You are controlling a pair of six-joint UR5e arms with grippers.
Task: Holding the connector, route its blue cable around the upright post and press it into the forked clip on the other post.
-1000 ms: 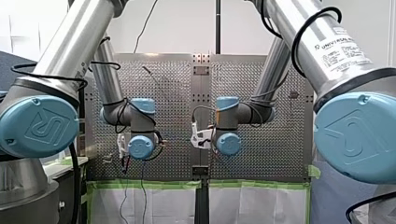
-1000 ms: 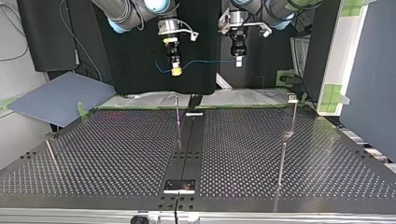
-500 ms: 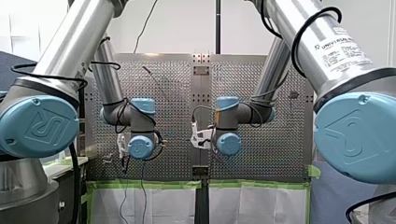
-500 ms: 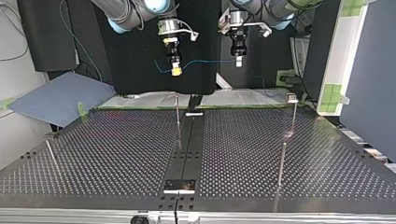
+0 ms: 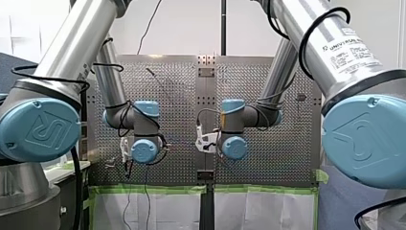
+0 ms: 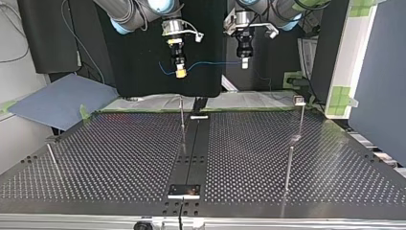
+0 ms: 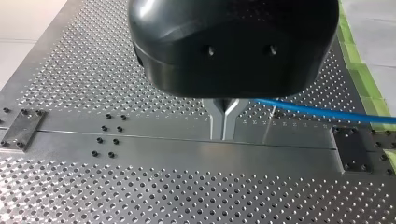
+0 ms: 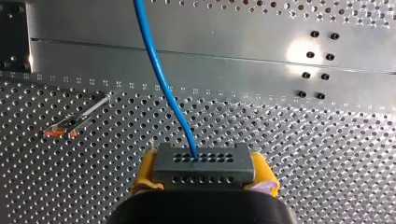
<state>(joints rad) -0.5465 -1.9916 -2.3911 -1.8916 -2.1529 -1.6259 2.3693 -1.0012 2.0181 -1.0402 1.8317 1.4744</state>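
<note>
Both arms hang above the far edge of the table (image 6: pixel 119 158), in the upper middle of the top view. My right claw (image 6: pixel 180 72) comes in at the upper left of that frame. It pinches the connector (image 8: pixel 204 164). In the right wrist view this is a grey block with rows of small holes, clamped between the yellow pads (image 8: pixel 146 175).

The blue cable (image 8: pixel 161 79) leaves the connector's face and runs ahead of the claw, over the perforated plate. In the top view it stretches almost level from my right claw to my left claw (image 6: pixel 244 63), which hangs to the right of it at about the same height. A short blue loop shows on the far side of my right claw, towards the frame's left.

In the left wrist view the metal fingers (image 7: pixel 218 119) of my left claw are pressed together at the tips. The cable comes out from where they fork, close under the black body, and runs off to the side. It is held there, clear of the table.

The thin upright post (image 6: pixel 182 120) stands at the top view's centre, below my right claw and apart from the cable. A second post (image 6: pixel 301 120) stands at the middle right with a small clip (image 6: pixel 298 100) on top. The clip is too small to make out its fork. The cable touches neither post.
</note>
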